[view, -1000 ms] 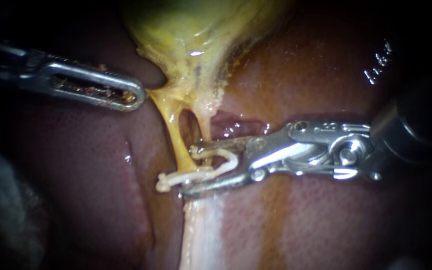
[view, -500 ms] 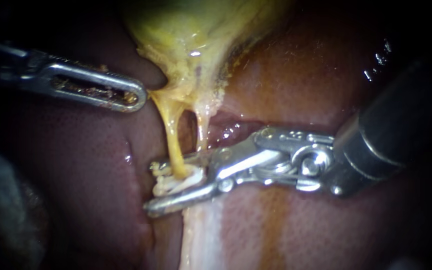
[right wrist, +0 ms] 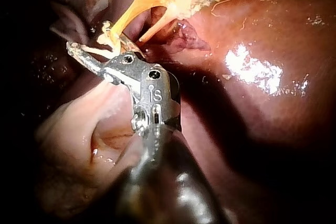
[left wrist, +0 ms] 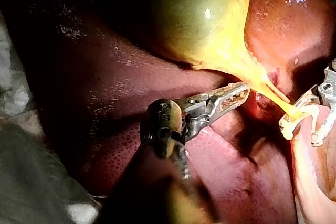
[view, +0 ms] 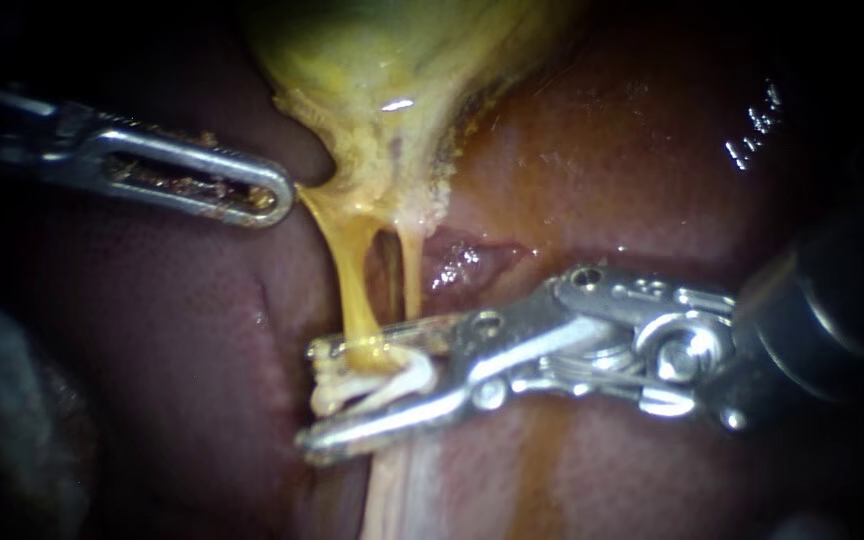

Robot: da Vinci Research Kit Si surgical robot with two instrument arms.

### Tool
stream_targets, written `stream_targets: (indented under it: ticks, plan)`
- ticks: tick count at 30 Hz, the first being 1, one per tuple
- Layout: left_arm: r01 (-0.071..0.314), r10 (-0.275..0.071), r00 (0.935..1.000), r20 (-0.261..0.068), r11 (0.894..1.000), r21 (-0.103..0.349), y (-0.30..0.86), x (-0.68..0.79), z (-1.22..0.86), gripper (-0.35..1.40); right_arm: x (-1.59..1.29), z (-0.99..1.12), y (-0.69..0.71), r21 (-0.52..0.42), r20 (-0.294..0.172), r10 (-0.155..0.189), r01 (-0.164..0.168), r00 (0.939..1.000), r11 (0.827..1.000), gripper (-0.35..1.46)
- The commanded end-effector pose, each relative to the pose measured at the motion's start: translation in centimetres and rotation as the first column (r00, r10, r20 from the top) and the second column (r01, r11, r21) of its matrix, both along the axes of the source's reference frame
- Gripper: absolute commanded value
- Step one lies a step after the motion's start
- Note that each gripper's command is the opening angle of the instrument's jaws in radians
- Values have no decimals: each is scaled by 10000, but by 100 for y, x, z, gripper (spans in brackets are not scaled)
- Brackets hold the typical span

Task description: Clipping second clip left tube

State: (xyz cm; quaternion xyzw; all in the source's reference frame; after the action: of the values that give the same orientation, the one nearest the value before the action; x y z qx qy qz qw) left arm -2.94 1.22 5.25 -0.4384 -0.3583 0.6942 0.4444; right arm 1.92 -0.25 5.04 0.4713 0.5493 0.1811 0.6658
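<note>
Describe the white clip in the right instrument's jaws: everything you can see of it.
The clip is small, white and plastic-looking, bent into a narrow V whose two legs are not closed together. It lies between the jaws of the right instrument, which stand open around it. The yellow left tube runs down into it and seems to pass between its legs. The liver lies behind it.
</note>
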Motion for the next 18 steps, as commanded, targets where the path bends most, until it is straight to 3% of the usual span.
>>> stream_targets:
  ticks: [1, 4, 8, 11, 18]
  plan:
    - [-4, 4, 10000, 4, 10000, 1, 0, 0, 0, -35, 1, -2, 0, 14, -71, -96, 96, 9999, 10000, 42]
    - [-6, 6, 10000, 5, 10000, 1, 0, 0, 0, -35, 1, -2, 1, 37, -222, -332, 332, 9992, 9994, 41]
    - [-8, 8, 10000, 6, 10000, 0, 0, 0, 1, -35, 0, 3, 5, -12, -138, -123, 123, 9998, 9999, 36]
    - [-8, 8, 10000, 7, 10000, 0, 1, 0, 1, -35, -2, 7, 9, 114, 76, 183, -184, 9998, 9998, 24]
    - [-8, 8, 10000, 6, 10000, 0, 1, 0, 1, -35, -9, 13, 15, 815, 421, 176, -210, 9990, 9964, -15]
